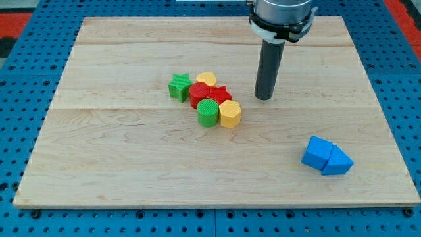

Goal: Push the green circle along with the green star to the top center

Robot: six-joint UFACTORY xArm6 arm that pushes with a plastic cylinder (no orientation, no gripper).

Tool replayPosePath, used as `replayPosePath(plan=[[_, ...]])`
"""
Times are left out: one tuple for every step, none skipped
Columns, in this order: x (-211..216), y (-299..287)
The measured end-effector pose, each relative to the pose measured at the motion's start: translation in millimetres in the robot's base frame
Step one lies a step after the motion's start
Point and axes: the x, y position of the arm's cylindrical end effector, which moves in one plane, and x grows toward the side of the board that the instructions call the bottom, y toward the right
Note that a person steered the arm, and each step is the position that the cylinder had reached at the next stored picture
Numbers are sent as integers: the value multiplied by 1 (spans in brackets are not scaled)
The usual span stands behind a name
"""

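Observation:
The green star [179,86] lies left of the board's centre, at the left end of a tight cluster. The green circle [208,112] sits at the cluster's bottom, touching a red circle [200,95] above it and a yellow hexagon [229,113] to its right. A red star [220,94] and a yellow heart [206,79] fill out the cluster. My tip [264,97] rests on the board to the right of the cluster, a short gap from the red star and yellow hexagon, touching no block.
Two blue blocks, a cube-like one [318,153] and a triangle [338,162], touch each other near the board's bottom right. The wooden board [118,151] lies on a blue pegboard surface.

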Motion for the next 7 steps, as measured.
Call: replayPosePath(plan=[[32,-49],[22,-93],[77,-53],[77,-78],[54,-140],[9,-164],[39,-179]])
